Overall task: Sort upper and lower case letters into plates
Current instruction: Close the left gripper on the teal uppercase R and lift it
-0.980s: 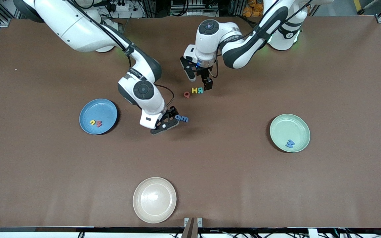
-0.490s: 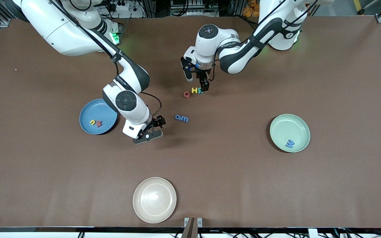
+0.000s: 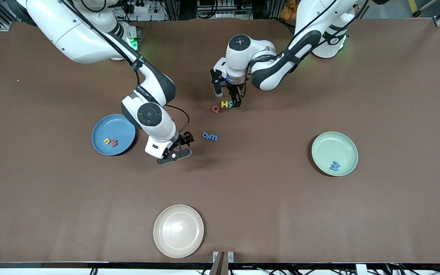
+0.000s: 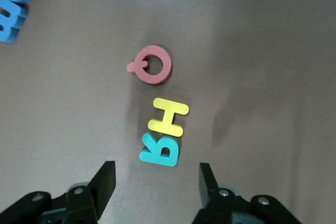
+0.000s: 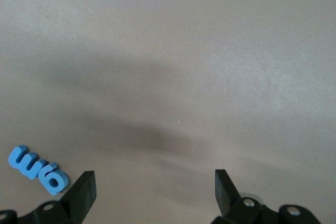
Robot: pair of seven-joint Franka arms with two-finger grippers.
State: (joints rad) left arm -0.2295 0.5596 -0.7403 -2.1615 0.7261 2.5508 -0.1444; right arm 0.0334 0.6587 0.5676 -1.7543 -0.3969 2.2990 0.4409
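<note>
A red Q (image 3: 215, 109), a yellow H (image 3: 225, 104) and a teal letter (image 3: 230, 105) lie in a row mid-table. My left gripper (image 3: 227, 96) hangs low over the teal end of the row. In the left wrist view it (image 4: 156, 178) is open, and the teal letter (image 4: 160, 150) lies just ahead of the jaws, not between them. Two blue letters (image 3: 209, 136) lie together beside my right gripper (image 3: 177, 148), which is open and holds nothing (image 5: 155, 184). The blue plate (image 3: 119, 124) holds a yellow and a red letter. The mint plate (image 3: 340, 144) holds one blue letter (image 3: 334, 165).
A cream-white plate (image 3: 178, 230) sits near the table's front edge, with nothing in it. The right arm's forearm reaches over the table beside the blue plate. The blue letters (image 5: 38, 169) show at the edge of the right wrist view.
My right gripper drew away from the two blue letters toward the blue plate, leaving them on the table. My left gripper dropped toward the teal letter and its fingers narrowed.
</note>
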